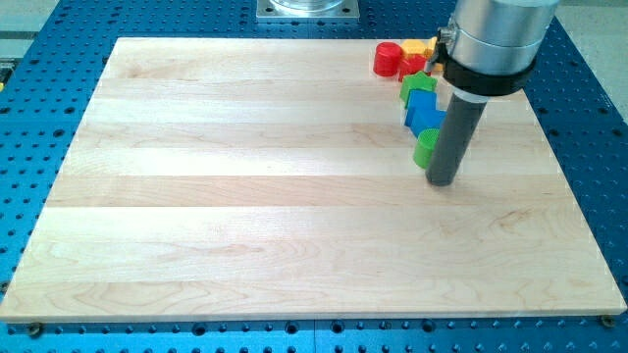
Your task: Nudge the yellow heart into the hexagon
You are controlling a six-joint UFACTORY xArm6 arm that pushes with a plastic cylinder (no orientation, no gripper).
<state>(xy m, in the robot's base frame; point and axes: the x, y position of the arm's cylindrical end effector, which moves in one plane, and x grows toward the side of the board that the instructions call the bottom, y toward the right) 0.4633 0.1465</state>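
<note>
A yellow block, probably the heart, sits near the view's top right, partly hidden by the arm's grey housing. A round red block lies to its left, with another yellow block, probably the hexagon, between them. A second red block sits below the yellow ones. Below that run a green star-like block, two blue blocks and a small green block. My tip rests on the board just right of and below the small green block, well below the yellow blocks.
The blocks lie on a pale wooden board, which sits on a blue perforated table. A metal mount stands at the view's top centre. The arm's grey housing covers the board's top right corner.
</note>
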